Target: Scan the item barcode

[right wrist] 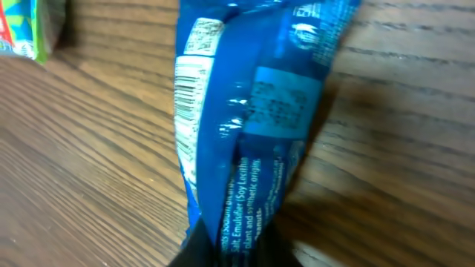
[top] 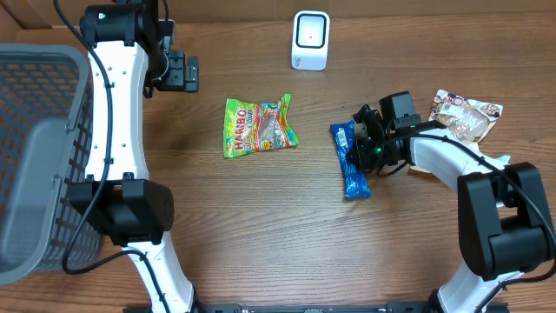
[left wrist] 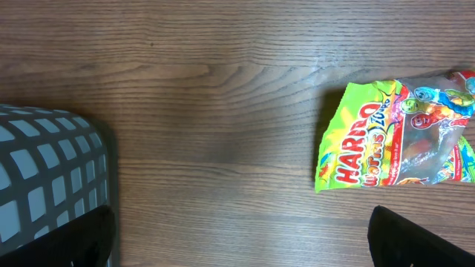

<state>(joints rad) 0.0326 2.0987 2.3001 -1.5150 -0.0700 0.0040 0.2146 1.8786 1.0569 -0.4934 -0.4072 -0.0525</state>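
1. Already pinching the blue packet (top: 354, 178) in the right gripper (top: 363, 146).
2. Not yet showing its barcode (right wrist: 191, 89) to the white scanner (top: 310, 41), well apart.
3. Idling the left gripper (top: 184, 72), jaws wide.

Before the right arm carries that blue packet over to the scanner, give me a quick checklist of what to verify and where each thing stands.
1. Grip on the blue packet: ok. The right jaws are shut on its middle.
2. Barcode located: ok. Its stripes show on the wrapper in the right wrist view.
3. Packet lifted off the table: cannot tell.
4. Way to the scanner: ok. Nothing lies between, and the gummy bag sits off to the side.
5. Left jaws out of the way: ok. They are open, far over by the basket.
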